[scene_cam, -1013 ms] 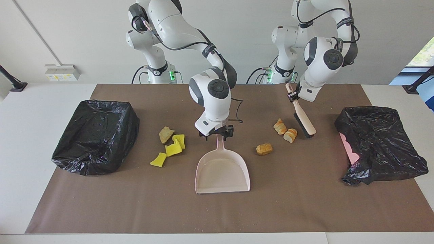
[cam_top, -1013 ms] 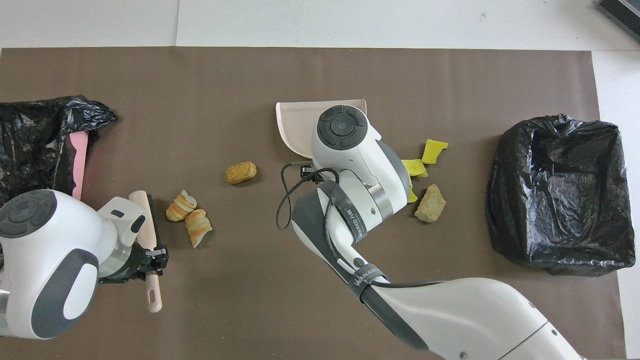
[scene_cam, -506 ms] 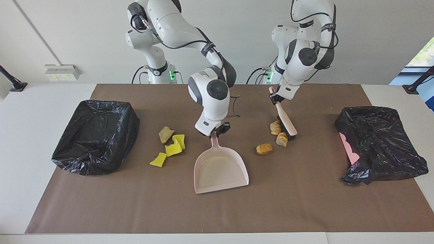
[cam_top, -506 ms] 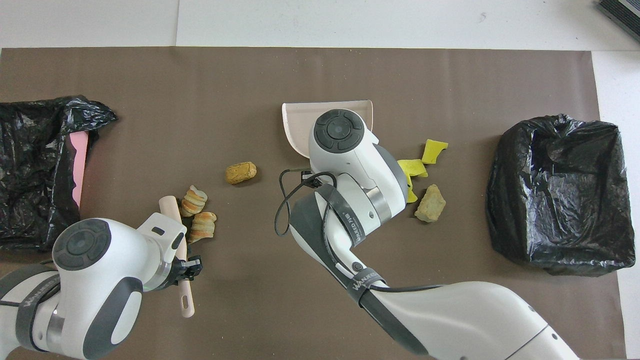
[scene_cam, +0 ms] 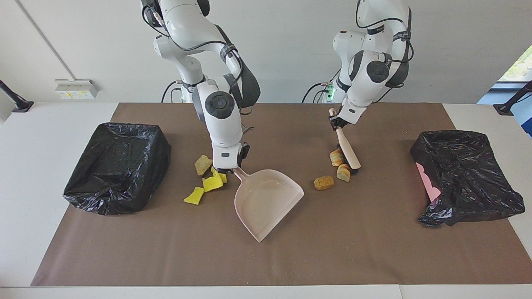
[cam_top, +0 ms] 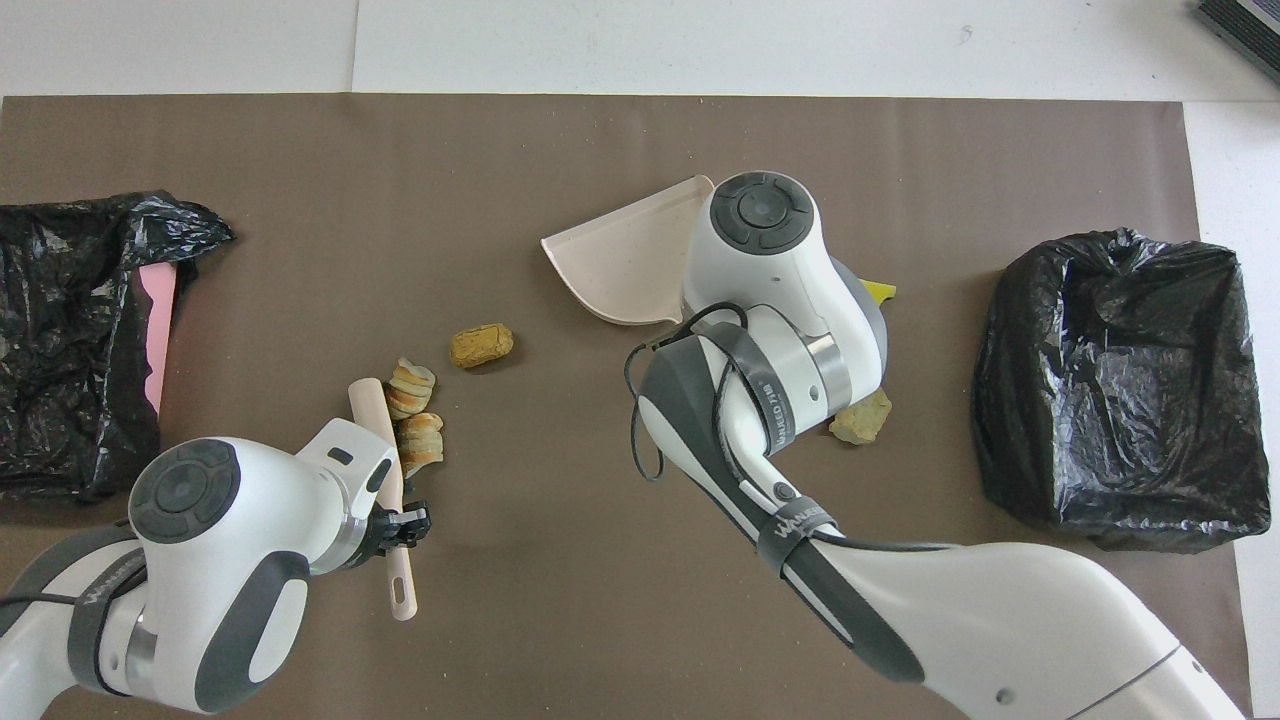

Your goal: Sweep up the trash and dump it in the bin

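Over trash (scene_cam: pixel 213 179), right gripper (scene_cam: pixel 229 168) vertical

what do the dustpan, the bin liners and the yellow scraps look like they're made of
Dustpan: probably moulded plastic, pale pink, smooth and matte. Bin liners: thin black plastic film, crinkled and glossy. Yellow scraps: sponge-like foam, judging by their torn, bent, dull faces.

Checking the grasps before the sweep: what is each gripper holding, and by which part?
Left gripper holds the brush by its handle's upper end; right gripper holds the dustpan by its handle.
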Controlling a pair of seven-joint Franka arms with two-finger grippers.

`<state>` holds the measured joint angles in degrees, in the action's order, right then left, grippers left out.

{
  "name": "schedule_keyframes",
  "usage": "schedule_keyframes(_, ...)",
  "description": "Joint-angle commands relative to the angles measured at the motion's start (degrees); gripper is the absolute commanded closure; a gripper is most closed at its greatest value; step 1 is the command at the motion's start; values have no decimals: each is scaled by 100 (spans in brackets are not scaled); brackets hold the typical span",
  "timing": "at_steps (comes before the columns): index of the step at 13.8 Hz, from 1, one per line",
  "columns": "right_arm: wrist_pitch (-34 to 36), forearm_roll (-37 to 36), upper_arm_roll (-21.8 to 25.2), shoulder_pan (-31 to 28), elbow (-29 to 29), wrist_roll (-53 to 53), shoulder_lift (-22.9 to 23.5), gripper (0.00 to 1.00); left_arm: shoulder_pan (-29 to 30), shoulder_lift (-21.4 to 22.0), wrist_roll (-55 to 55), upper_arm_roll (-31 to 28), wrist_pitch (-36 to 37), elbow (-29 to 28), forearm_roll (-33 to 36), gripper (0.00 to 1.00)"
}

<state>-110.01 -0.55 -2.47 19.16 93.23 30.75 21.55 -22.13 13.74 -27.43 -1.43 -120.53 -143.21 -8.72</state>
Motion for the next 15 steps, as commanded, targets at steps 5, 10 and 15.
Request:
schedule_keyframes(5, -416, -1025, -61, 544, 714, 1328, -239, 100, 384, -12, 98, -50, 142, -5, -121, 100)
schedule_keyframes(10, -451, -1035, -70, 809, 898, 986, -257, 100, 358, -196, 106, -15, 38, 223, -130, 100)
schedule_keyframes(15, -460, -1000, -79, 888, 898, 783, -239, 100, -362, -538, 203, 20, -558, 258, -331, 100)
